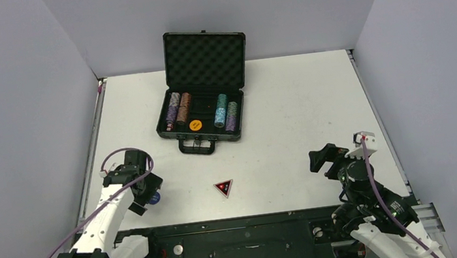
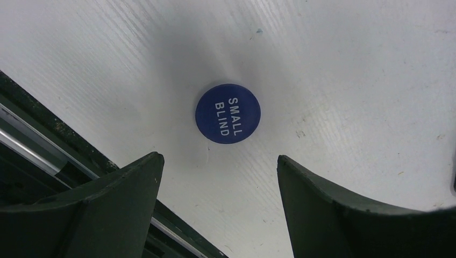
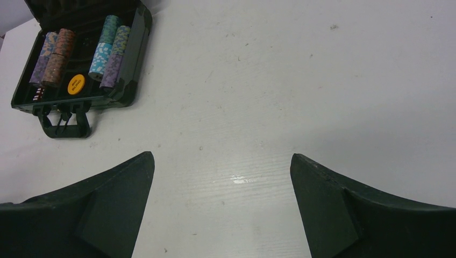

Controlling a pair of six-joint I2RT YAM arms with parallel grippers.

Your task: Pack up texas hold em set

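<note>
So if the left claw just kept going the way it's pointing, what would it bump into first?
Most likely the blue disc marked SMALL BLIND, lying flat on the table. The left gripper points down at it, open, with the disc ahead of the gap. Depth is hard to judge.

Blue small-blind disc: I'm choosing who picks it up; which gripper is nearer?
Left. The left gripper hangs over the blue disc; the right gripper sits far across the table.
</note>
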